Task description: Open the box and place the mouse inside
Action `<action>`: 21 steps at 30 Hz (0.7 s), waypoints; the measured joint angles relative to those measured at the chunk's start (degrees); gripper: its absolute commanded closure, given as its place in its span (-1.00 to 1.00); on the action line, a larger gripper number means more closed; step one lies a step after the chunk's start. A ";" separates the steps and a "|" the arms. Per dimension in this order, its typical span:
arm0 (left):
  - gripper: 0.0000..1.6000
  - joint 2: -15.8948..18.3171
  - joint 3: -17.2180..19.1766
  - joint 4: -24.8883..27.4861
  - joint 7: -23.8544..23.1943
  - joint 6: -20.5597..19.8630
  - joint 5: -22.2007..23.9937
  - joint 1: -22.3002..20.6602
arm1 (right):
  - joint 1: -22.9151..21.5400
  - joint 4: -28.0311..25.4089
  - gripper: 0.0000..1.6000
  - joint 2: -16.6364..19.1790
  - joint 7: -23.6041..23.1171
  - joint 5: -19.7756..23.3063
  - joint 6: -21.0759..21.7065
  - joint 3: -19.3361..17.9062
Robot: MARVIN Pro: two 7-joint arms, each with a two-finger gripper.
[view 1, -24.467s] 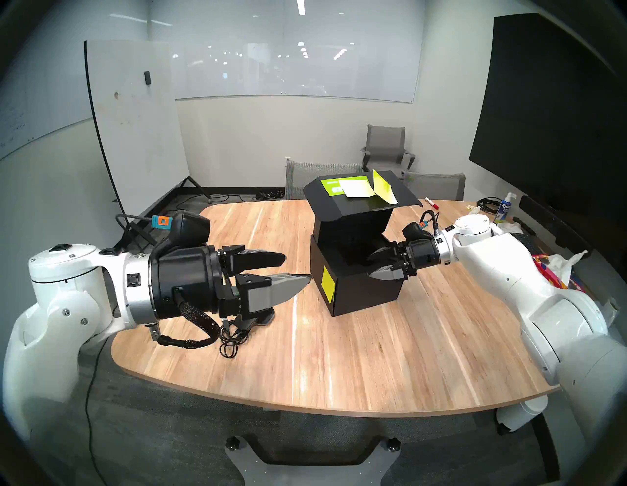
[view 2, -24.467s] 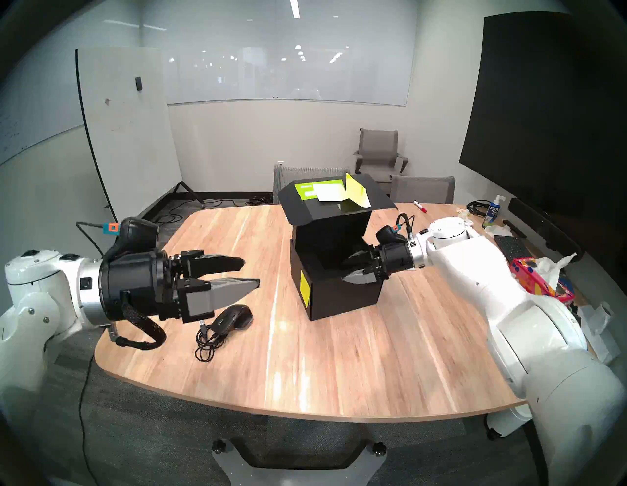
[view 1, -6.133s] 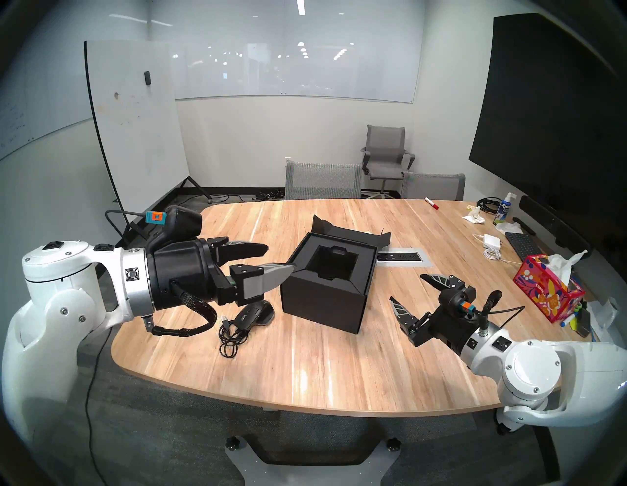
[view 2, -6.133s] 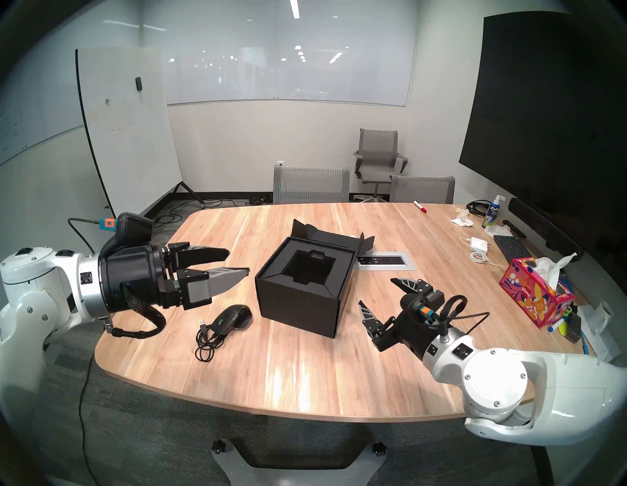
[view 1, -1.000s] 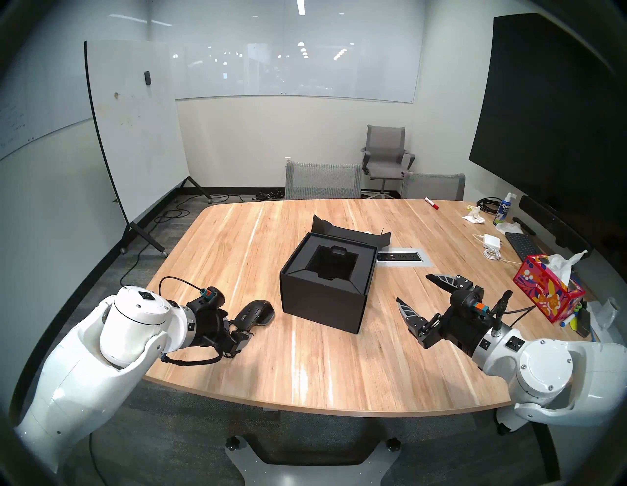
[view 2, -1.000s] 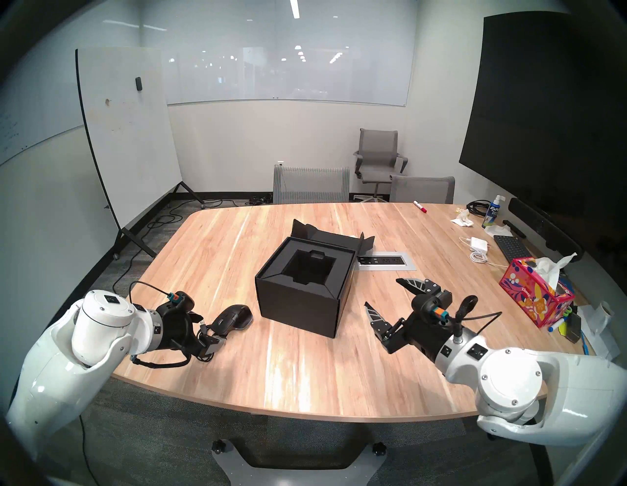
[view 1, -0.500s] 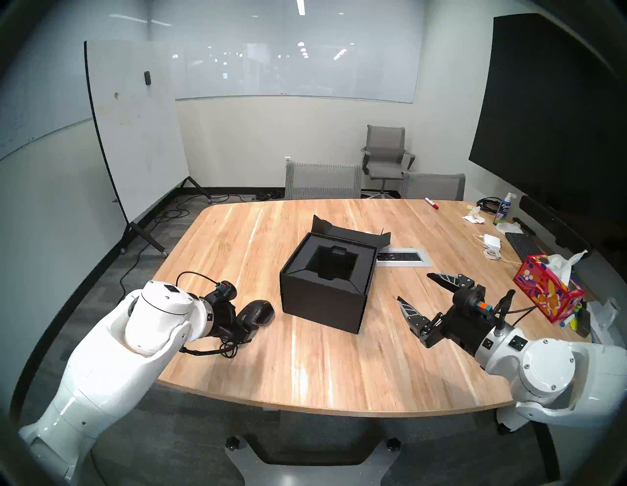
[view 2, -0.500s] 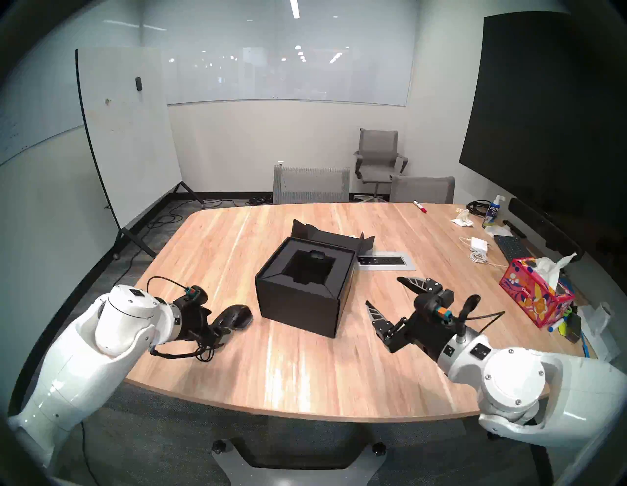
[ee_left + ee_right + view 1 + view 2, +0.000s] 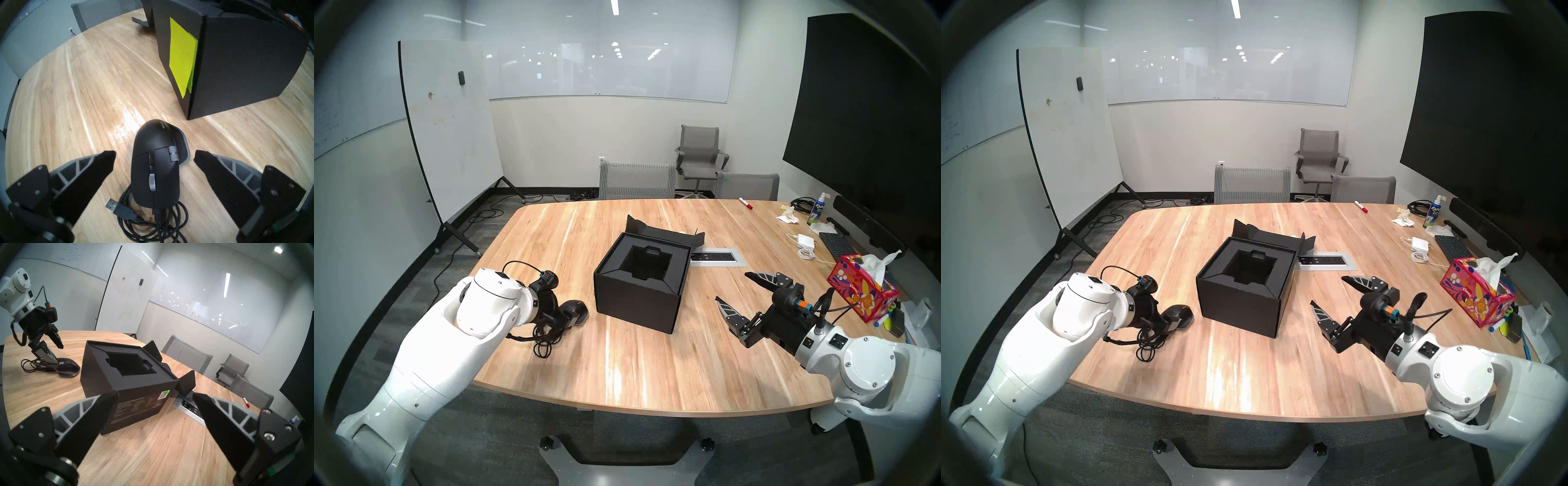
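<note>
The left pincer (image 9: 155,155) is tilting down over the mouse (image 9: 155,167), its jaws spread wide with one finger on each side of the black body and neither finger touching it. The mouse is lying on the table (image 9: 653,366), just beside the near left corner of the box (image 9: 639,298), with its coiled cable (image 9: 153,225) bunched at its near left side. The box is standing in the middle of the table with its lid folded back, showing the black insert (image 9: 130,365) and its hollow. The right pincer (image 9: 733,288) is hovering to the right of the box, jaws wide and holding nothing.
</note>
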State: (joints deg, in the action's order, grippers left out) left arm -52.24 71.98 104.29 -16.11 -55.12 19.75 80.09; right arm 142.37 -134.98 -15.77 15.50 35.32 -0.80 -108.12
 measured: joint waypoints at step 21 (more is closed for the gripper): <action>-1.00 3.72 -2.16 -4.80 -4.86 3.13 -2.29 -2.19 | 8.85 -2.73 -1.00 -11.73 -16.32 -2.05 3.99 -14.43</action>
State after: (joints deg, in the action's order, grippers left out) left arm -48.51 69.81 99.48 -20.97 -52.00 17.46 77.90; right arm 151.23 -137.72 -27.50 -0.82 33.28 3.20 -122.55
